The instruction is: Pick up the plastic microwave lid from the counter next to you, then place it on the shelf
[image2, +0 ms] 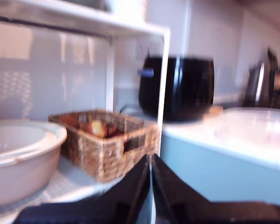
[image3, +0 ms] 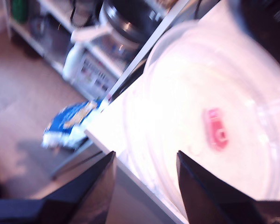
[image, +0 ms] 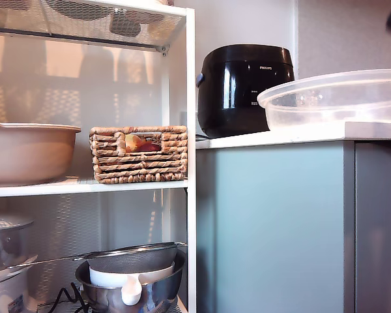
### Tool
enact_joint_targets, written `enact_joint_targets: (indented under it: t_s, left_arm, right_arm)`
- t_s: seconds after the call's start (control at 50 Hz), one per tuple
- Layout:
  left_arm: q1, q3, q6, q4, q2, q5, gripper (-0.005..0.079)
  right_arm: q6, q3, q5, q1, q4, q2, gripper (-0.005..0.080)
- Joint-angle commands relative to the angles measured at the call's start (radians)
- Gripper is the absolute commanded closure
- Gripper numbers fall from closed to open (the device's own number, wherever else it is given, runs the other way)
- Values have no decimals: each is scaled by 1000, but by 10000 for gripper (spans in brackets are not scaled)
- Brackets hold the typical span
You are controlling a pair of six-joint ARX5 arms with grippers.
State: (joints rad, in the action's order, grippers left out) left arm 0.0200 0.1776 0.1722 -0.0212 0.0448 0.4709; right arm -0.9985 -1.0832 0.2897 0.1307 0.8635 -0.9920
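Clearly, the lid [image: 335, 98] lay rim-up on the tabletop [image: 300, 135], just beside the black cooker [image: 242, 88], with its pink tab [image3: 215, 129] at the centre. Your second pincer [image3: 146, 161] hovered over its near rim, jaws spread and empty, while your first pincer [image2: 150, 163] was closed on nothing. You would likely have found it light, slick and flexible, best pinched at the rim.

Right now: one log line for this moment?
lid: on counter, ungrasped | second gripper: open, above lid edge | first gripper: shut, empty
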Motion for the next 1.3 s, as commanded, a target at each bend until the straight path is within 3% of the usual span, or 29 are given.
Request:
enact_joint_targets:
  t_s: [0.0, 0.14, 0.52, 0.64, 0.9, 1.0, 1.28]
  left_arm:
    - [-3, 4, -8, -3, 36, 10, 735]
    - [-7, 8, 32, -16, 128, 58, 644]
    - [-129, 147, 241, 8, 454, 114, 644]
    - [-186, 229, 219, 6, 577, 124, 644]
    - [-267, 377, 168, 7, 831, 116, 606]
    - [-292, 418, 169, 7, 911, 116, 588]
    - [-343, 514, 174, 16, 1017, 121, 588]
  right_arm:
    - [-29, -17, -26, 19, 13, -33, 382]
    - [-50, -37, -63, 36, 17, -110, 382]
    - [-91, -45, -164, 79, 9, -220, 392]
    - [-100, -45, -170, 84, 9, -236, 474]
    - [-102, -45, -201, 93, -14, -257, 770]
    - [-106, -45, -225, 110, -29, -257, 765]
    - [-109, -45, -415, 193, -76, -257, 765]
